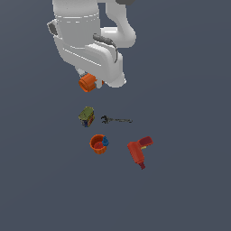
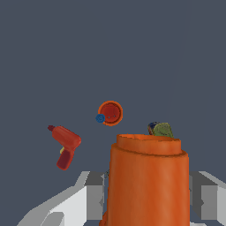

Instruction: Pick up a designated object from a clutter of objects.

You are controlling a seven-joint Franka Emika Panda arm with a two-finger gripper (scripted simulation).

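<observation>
Orange cylinder (image 2: 148, 181) sits clamped in the gripper (image 1: 90, 82), hiding part of the green-orange box (image 2: 162, 129) below; gripper fingertips are in view.

A plain orange cylinder (image 2: 148, 181) is seen against a flat slate-grey floor (image 1: 189, 180). The arm (image 1: 90, 40) is rendered white with grey trim. The cup (image 1: 98, 144) is coloured orange with a blue piece at its rim, the drill (image 1: 138, 152) red, the box (image 1: 86, 116) green and orange, the wrench (image 1: 116, 120) dark.
</observation>
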